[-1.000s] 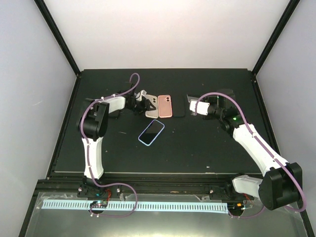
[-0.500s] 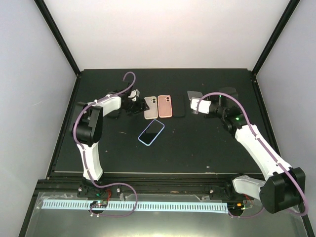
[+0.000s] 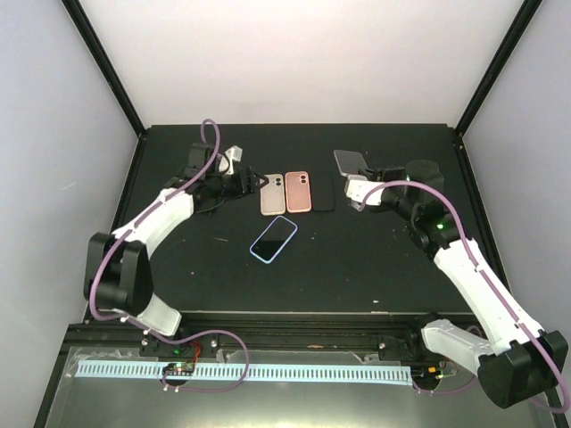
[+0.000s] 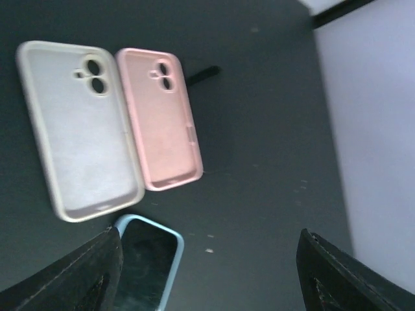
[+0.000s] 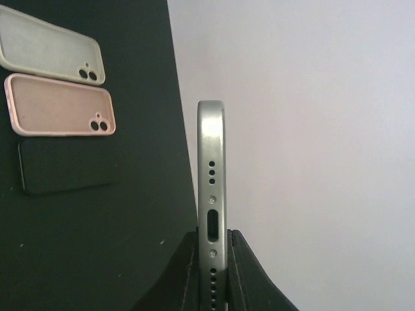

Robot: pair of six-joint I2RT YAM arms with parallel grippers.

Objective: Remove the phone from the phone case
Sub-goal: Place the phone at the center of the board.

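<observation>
Above the counter (image 3: 357,267), back right | our right hand (image 5: 211,243) pinches a bare phone (image 5: 211,162), already out | our left hand (image 4: 209,246) spread, empty | blue-cased phone (image 3: 274,239) not yet freed, we judge.

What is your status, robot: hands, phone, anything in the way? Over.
Left hand open, empty. Right hand shut on bare silver phone, held on edge. Cream case, pink case, black slab, blue-cased phone lie flat; nothing in the way.

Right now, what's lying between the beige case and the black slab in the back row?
The pink case lies between the beige case and the black slab; the top external and right wrist views both show it.
</observation>
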